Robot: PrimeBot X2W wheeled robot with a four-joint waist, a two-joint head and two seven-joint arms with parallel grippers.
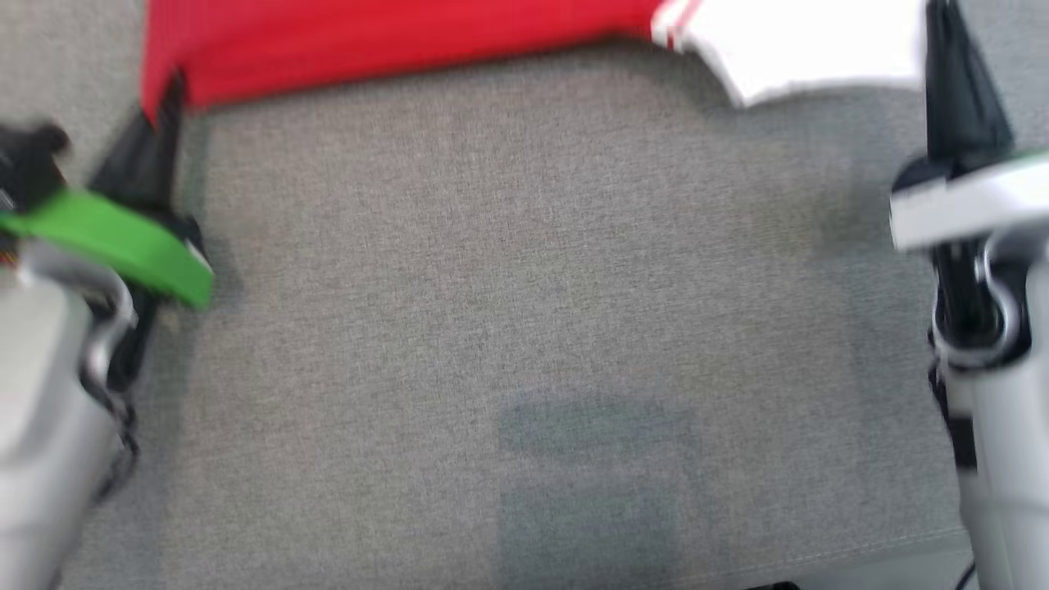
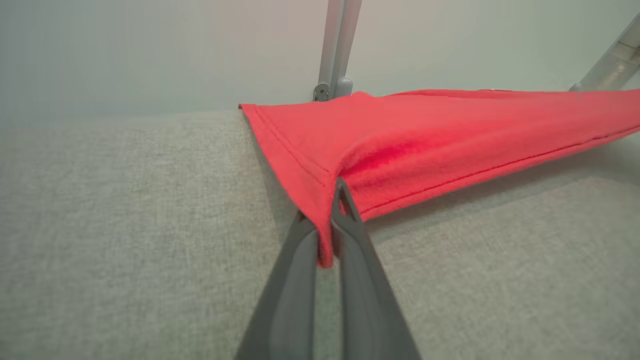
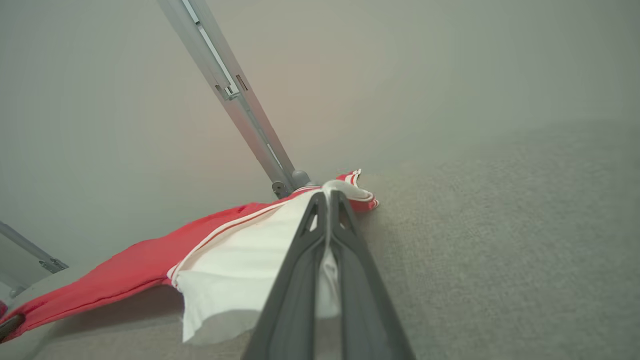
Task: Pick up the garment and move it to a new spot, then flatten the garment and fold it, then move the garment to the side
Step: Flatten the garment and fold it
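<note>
You are holding the garment (image 1: 393, 41) at two points, stretched along the far side of the grey fabric surface (image 1: 524, 311). Your left gripper (image 2: 324, 212) is clamping a red hemmed corner between its closed fingers, and a small tip of red cloth is sticking out below the pinch, toward the wrist. From that corner the red cloth is running off to the right of the left wrist view, hanging just above the surface and casting a shadow under it.

Your right gripper (image 3: 327, 197) is pinching the white part of the garment. Its fingers are pressing together with white cloth bunching between them, just beside a red edge trimmed with white stripes. A loose white flap is drooping below that grip, and the red body is trailing away toward the other arm.

The head view is blurring, but the red part is showing toward the far left of the surface and the white part toward the far right. A green band (image 1: 115, 242) is circling your left wrist. A grey metal strut (image 3: 235, 95) is rising behind the far edge.
</note>
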